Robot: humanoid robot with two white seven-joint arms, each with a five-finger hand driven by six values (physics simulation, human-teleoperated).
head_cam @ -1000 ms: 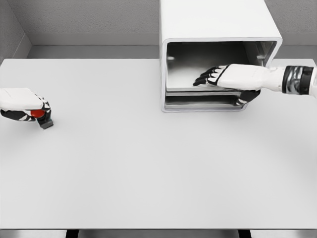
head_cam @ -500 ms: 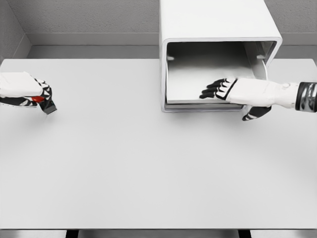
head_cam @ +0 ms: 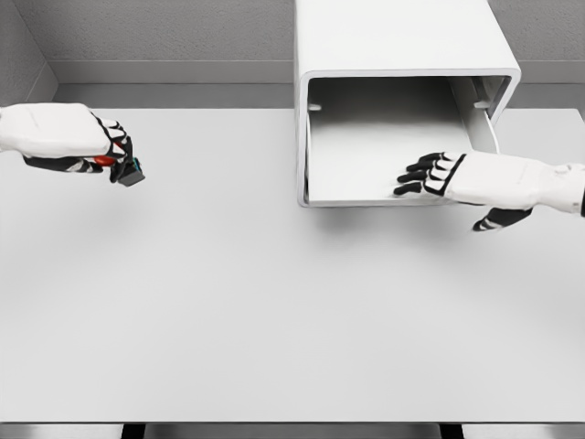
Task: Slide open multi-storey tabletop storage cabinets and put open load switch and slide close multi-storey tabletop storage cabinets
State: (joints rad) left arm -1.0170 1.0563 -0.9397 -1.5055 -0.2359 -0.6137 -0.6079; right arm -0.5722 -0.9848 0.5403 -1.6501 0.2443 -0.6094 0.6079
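Left robot hand (head_cam: pixel 87 146) gripping load switch (head_cam: pixel 128 172), cabinet (head_cam: pixel 402 55) drawer (head_cam: pixel 384 151) open

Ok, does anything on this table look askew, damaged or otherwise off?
Nothing stands out. The storage cabinet sits square with its drawer pulled out under the right robot hand; the left robot hand holds the load switch above the table.

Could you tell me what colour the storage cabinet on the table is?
White, seen in the head view: cabinet.
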